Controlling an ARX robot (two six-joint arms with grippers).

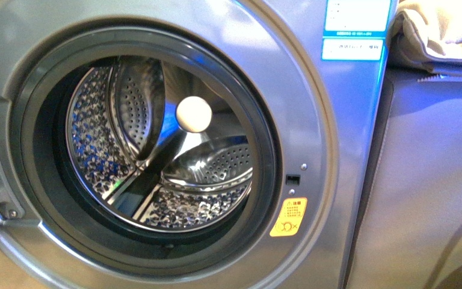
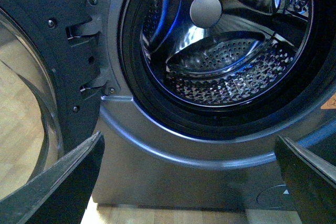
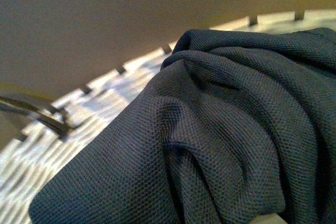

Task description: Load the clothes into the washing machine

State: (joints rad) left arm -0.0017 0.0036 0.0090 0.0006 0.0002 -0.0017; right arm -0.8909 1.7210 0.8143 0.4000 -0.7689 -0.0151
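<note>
Gaping wide, the left gripper (image 2: 187, 142) holds nothing: its two dark fingers (image 2: 68, 182) stand well apart, pointed at the lower front of the washing machine (image 2: 173, 182), below the black rim of the porthole (image 2: 157, 124). Beside that gripper, the machine's door (image 2: 31, 77) hangs open on its hinge (image 2: 86, 30).

The right gripper does not show in any view, so its grip cannot be told. Its wrist camera is close against the clothes (image 3: 226, 129), a bunched dark navy knit that fills most of that view. The clothes lie on a pale surface (image 3: 100, 103) with a row of dark slots along its curved edge, and a plain beige wall (image 3: 131, 14) stands behind.

From the front, the steel drum (image 1: 156, 150) shines, perforated, with a round pale knob (image 1: 192, 114) at its centre. An orange sticker (image 1: 287, 218) sits just beside the rim and a blue-white label (image 1: 355, 18) higher up. Cream fabric (image 1: 439, 30) lies folded to the machine's right.
</note>
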